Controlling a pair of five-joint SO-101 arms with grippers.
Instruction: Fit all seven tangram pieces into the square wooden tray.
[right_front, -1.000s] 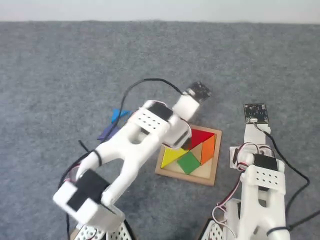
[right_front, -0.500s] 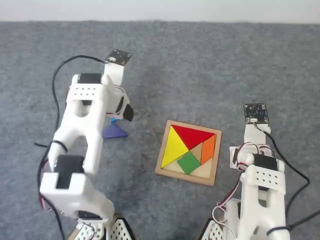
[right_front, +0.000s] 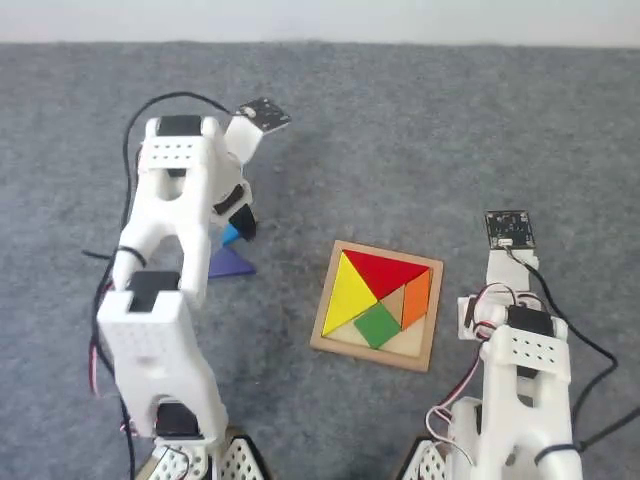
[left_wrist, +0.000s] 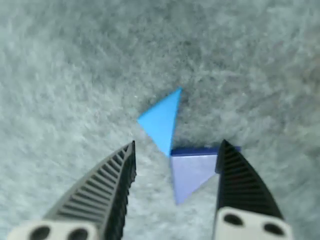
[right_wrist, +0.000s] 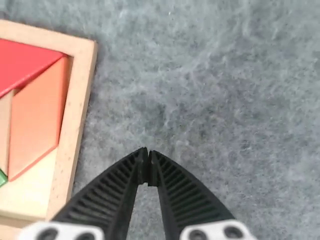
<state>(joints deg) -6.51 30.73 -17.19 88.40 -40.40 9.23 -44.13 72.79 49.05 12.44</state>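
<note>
Tangram pieces not yet in the tray number two, and both lie between the spread fingers of the left gripper (left_wrist: 177, 144). Its ribbed tips are wide apart and low over the grey felt (left_wrist: 60, 60). A light blue triangle (left_wrist: 162, 120) lies just beyond the tips and a purple triangle (left_wrist: 187, 172) sits deeper in the gap; the two meet at a corner, or very nearly. This open straddle looks like a line-up for a pick, though I cannot tell which piece is meant. Because the two crowd each other, closing on one could nudge the other. In the high view this gripper (right_front: 243, 222) hangs over the pair at centre left. The blue piece (right_front: 231, 236) is half hidden under it and the purple one (right_front: 232, 264) lies just below.

The right gripper (right_wrist: 148, 159) has its fingers pressed together on nothing, over bare felt just beside the square wooden tray (right_wrist: 75, 125). It is probably parked there to leave the tray free for the other arm.

In the high view the tray (right_front: 372, 356) sits right of centre, well apart from the loose pair. A red triangle (right_front: 385, 272), a yellow triangle (right_front: 348, 295), a green square (right_front: 377, 323) and an orange parallelogram (right_front: 417, 298) are packed edge to edge inside it. Pale wood shows along the tray's lower side, likely the gaps left for the two triangles.
</note>
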